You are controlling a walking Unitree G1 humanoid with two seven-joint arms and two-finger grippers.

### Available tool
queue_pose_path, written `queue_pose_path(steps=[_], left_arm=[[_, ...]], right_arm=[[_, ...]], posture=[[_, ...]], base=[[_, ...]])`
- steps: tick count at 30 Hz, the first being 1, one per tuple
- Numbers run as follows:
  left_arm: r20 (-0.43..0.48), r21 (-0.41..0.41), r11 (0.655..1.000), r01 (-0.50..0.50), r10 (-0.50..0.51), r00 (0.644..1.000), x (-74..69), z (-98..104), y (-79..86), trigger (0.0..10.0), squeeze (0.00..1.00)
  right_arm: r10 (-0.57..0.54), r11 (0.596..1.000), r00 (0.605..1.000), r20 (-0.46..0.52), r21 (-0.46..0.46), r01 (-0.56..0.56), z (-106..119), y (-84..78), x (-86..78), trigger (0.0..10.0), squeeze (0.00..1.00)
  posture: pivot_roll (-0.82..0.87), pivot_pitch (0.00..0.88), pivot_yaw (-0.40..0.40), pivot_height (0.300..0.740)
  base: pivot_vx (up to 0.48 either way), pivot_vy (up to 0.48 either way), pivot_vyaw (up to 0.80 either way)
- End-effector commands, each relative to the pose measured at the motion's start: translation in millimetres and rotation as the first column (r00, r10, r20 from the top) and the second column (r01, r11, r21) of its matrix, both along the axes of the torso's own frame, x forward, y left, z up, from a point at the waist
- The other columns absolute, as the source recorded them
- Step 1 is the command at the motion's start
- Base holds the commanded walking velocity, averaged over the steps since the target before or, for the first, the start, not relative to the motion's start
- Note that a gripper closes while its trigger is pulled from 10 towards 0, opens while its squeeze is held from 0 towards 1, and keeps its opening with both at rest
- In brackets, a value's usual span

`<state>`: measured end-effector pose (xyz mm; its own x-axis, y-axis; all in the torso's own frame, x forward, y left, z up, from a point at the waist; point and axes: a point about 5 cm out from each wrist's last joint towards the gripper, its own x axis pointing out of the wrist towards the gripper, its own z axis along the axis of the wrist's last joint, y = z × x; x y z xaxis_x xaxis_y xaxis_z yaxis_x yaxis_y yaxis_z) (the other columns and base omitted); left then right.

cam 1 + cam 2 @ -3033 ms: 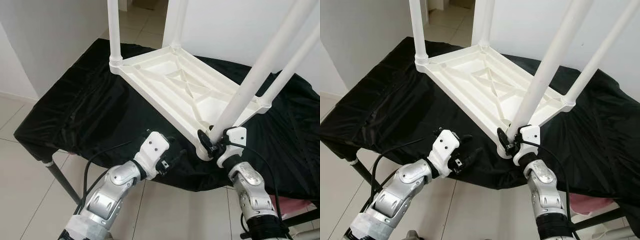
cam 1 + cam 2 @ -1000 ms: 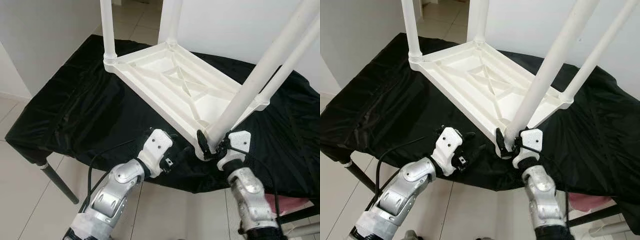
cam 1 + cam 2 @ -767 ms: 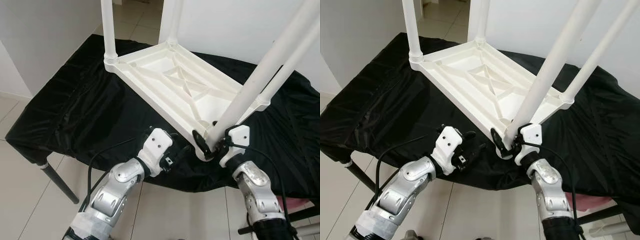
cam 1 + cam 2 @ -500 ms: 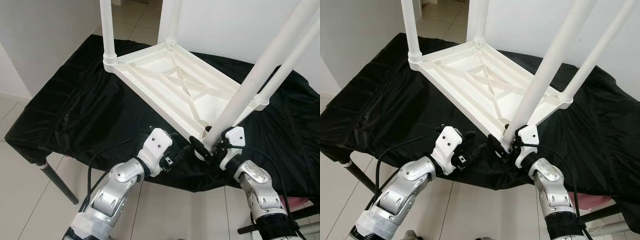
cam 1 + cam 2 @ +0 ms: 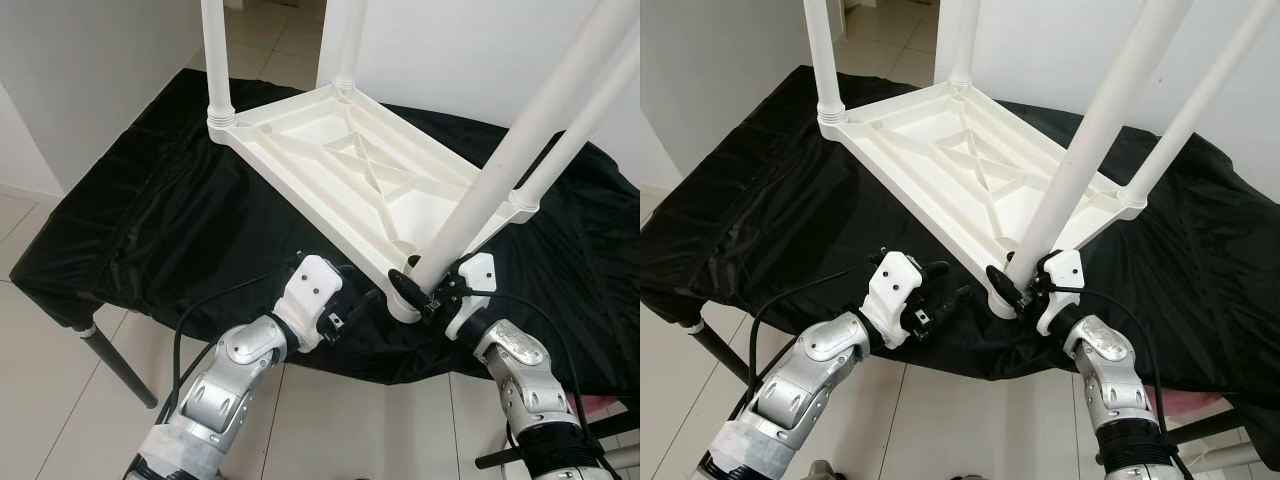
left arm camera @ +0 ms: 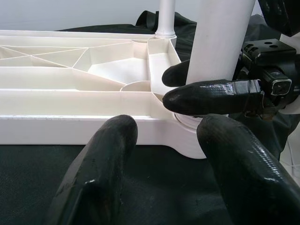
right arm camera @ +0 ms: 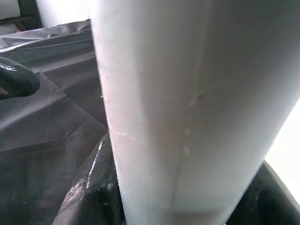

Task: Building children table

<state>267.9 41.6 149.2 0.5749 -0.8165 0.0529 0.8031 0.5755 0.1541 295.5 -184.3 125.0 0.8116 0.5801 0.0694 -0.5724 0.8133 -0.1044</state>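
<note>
No writing shows; the white children table (image 5: pixel 350 175) lies upturned, right end effector (image 5: pixel 425 292) clamping its leg (image 5: pixel 505 155), left end effector (image 5: pixel 352 312) wide.

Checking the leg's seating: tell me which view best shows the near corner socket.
The left wrist view: the near corner socket sits close, with the white leg entering it. Both eye views show it small, partly behind the right gripper. The right wrist view shows just the leg.

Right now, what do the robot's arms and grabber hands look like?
Both arms are shiny silver metal with rounded joints. The left arm and right arm each end in a white plastic wrist block, the left one showing two small dark dots. Thin black cables loop along each arm. The left gripper and right gripper have jaws of long, glossy black, rounded fingers.
</note>
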Motion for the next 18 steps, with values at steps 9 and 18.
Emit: queue_pose_path(steps=[9, 18], left_arm=[[0.0, 0.019, 0.999, 0.027, -0.027, 1.0, -1.1, -2.0, -1.1, 10.0, 0.0], [-0.008, 0.019, 0.999, 0.03, -0.03, 1.0, -3.5, -3.9, -2.7, 10.0, 0.0]], right_arm=[[-0.14, 0.99, 0.99, -0.029, 0.008, 0.14, -0.7, -5.3, 0.6, 10.0, 0.0], [-0.42, 0.9, 0.905, -0.067, 0.097, 0.425, -7.0, 6.0, -6.1, 10.0, 0.0]], posture=[[0.02, 0.1, -0.081, 0.74], [0.02, 0.102, -0.081, 0.74]], base=[[0.0, 0.0, 0.0], [0.0, 0.0, 0.0]])
